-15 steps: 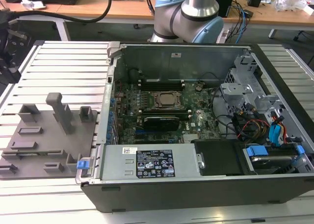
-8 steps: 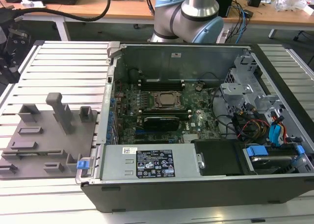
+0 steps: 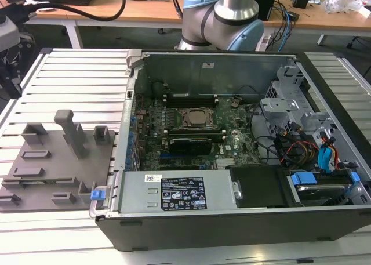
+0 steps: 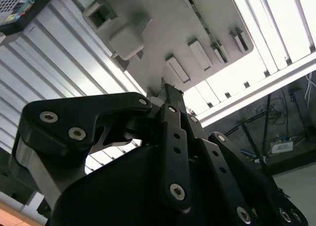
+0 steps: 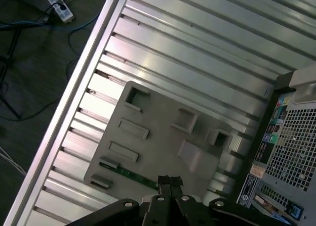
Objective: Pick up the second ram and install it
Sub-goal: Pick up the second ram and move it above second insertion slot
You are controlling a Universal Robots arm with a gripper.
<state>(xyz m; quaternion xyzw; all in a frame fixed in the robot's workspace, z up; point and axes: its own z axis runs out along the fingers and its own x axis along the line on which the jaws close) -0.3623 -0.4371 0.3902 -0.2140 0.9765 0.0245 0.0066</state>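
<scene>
A ribbed aluminium surface point(image 3: 75, 62) carries an open computer case point(image 3: 232, 227), which fills its middle and the exterior view's right side. The arm point(image 3: 232, 10) rises behind the surface's far edge. A grey holder plate point(image 3: 52, 160) lies flat beside the case, toward the surface's edge on the exterior view's left. The gripper point(image 5: 170, 182) hangs over the plate with its fingertips drawn narrow, pressed together and holding nothing. The second ram point(image 5: 126, 172) lies in a slot along one edge of the plate, and one end runs behind the fingertips in the first wrist view.
</scene>
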